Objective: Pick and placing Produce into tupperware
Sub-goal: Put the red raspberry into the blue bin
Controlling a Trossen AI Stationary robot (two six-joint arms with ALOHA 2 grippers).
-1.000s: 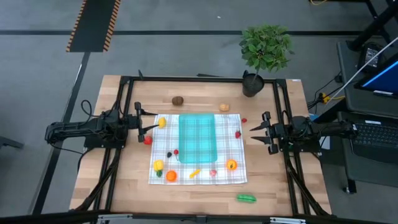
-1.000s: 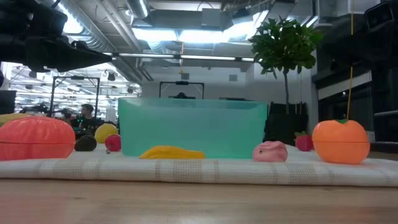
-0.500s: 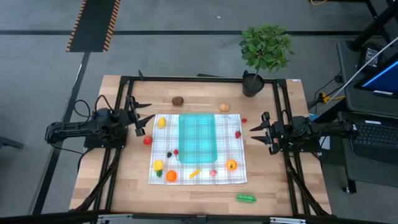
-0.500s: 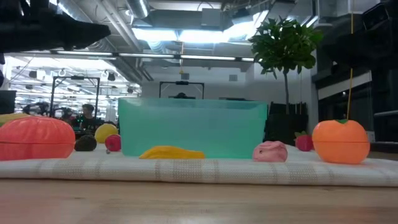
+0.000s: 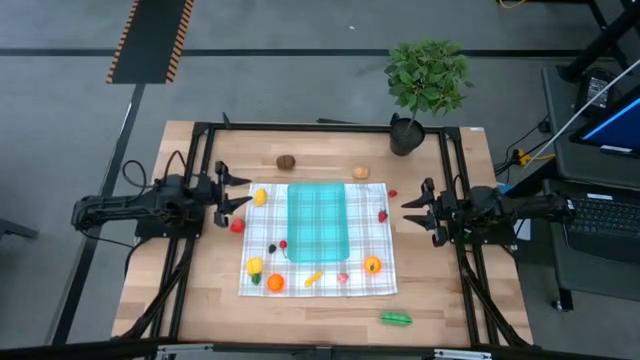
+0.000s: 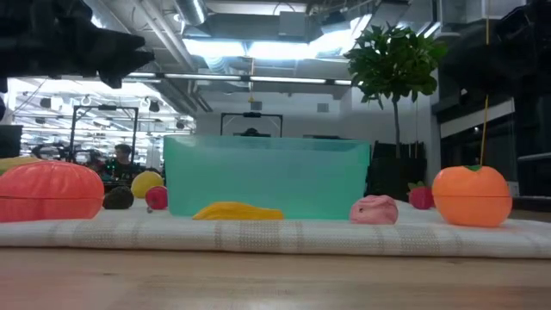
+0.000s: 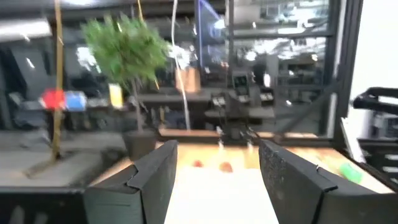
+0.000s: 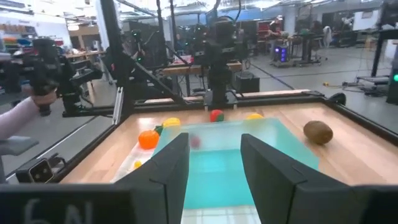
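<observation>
The teal tupperware (image 5: 318, 220) stands on the checked cloth (image 5: 360, 285) at the table's middle, with nothing showing inside it. Tiny produce lies around it: a yellow piece (image 5: 260, 196) and an orange (image 5: 372, 265) on the cloth, a red tomato just off its left edge. On the bare wood lie a brown kiwi (image 5: 286, 161), a brown piece (image 5: 361, 172) and a green one (image 5: 396, 319). My left gripper (image 5: 238, 191) hovers open off the cloth's left edge, pointing level at the tupperware. My right gripper (image 5: 408, 216) hovers open off the cloth's right edge, facing it.
A potted plant (image 5: 407, 135) stands at the table's far right corner. Black frame rails (image 5: 200, 150) run along both sides of the table. In the right wrist view a person's sleeve and hand (image 8: 25, 115) show beyond the table's edge.
My left gripper has rolled about its own pointing line and tipped its fingers up a little, staying off the cloth's left edge. It has stayed open. The produce and the tupperware have not moved.
</observation>
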